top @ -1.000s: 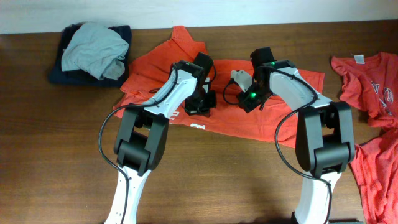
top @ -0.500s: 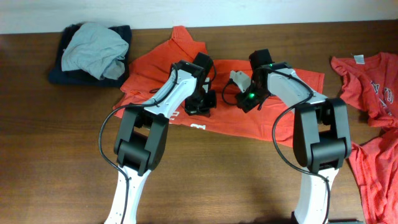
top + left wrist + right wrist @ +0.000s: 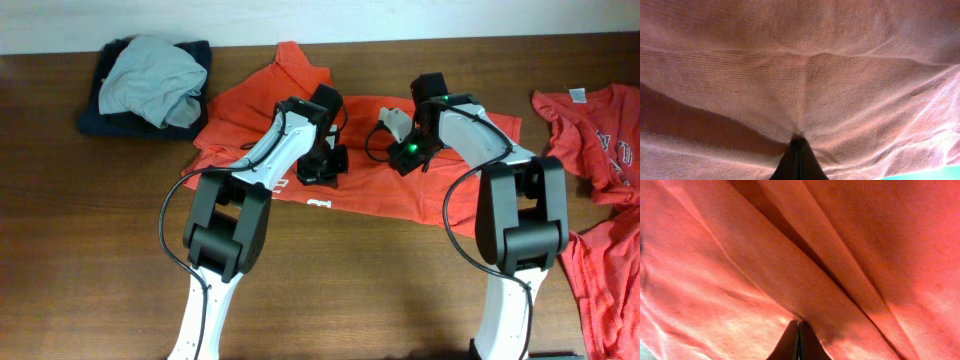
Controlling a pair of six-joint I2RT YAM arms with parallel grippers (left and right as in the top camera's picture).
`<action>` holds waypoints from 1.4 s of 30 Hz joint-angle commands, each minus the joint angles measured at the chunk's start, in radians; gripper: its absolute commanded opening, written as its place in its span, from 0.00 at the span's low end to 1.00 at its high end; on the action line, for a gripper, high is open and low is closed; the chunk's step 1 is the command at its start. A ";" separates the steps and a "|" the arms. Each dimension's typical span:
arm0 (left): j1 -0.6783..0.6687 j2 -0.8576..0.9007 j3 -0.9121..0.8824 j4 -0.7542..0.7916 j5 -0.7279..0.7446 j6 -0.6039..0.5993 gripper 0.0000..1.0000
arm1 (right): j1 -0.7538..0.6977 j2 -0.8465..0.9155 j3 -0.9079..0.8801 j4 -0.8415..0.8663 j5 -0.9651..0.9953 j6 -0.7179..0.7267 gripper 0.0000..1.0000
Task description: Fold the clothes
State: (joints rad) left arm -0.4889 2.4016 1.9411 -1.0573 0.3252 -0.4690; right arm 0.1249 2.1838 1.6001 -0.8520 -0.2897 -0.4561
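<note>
An orange-red T-shirt (image 3: 375, 185) with white print lies spread across the middle of the table. My left gripper (image 3: 322, 176) presses down on its left half, jaws shut, with cloth puckered at the fingertips (image 3: 798, 150). Over the shirt's upper right part, my right gripper (image 3: 400, 162) is shut too, and a diagonal fold of the T-shirt (image 3: 840, 280) is pinched at its fingertips (image 3: 799, 335). The T-shirt (image 3: 805, 75) fills both wrist views. Two more orange-red shirts lie at the right edge, one at the back (image 3: 590, 135) and one at the front (image 3: 610, 285).
A pile of dark blue and grey clothes (image 3: 150, 80) sits at the back left corner. Both arm bases (image 3: 225, 230) (image 3: 520, 225) stand on the near side of the brown wooden table (image 3: 90, 230).
My right gripper has shifted slightly to the right and towards the back with the cloth. The left arm has not moved.
</note>
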 commanded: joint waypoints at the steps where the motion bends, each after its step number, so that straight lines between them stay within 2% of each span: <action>1: -0.005 0.095 -0.030 -0.009 -0.072 -0.012 0.01 | -0.004 0.018 0.023 0.002 0.102 -0.007 0.04; 6: -0.005 0.095 -0.030 -0.014 -0.085 -0.012 0.01 | -0.024 0.018 0.023 0.039 0.166 0.009 0.04; 16: -0.005 0.095 -0.030 -0.028 -0.087 -0.009 0.01 | -0.113 0.018 0.040 0.224 0.171 0.209 0.04; 19: -0.005 0.095 -0.030 -0.028 -0.087 -0.009 0.01 | -0.131 0.005 0.103 0.137 0.167 0.226 0.04; 23: -0.005 0.095 -0.030 -0.028 -0.087 -0.009 0.01 | -0.131 -0.027 0.219 -0.137 0.161 0.226 0.04; 26: -0.005 0.095 -0.030 -0.028 -0.087 -0.009 0.01 | -0.130 -0.023 0.211 -0.268 0.068 0.225 0.04; 33: -0.005 0.095 -0.030 -0.028 -0.087 -0.009 0.01 | -0.130 -0.015 0.076 -0.224 0.001 0.157 0.04; 42: -0.005 0.095 -0.030 -0.042 -0.090 -0.009 0.01 | -0.130 -0.015 -0.034 -0.090 0.001 0.158 0.04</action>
State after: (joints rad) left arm -0.4889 2.4062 1.9507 -1.0729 0.3218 -0.4690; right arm -0.0116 2.1784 1.6211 -0.9821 -0.2687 -0.2886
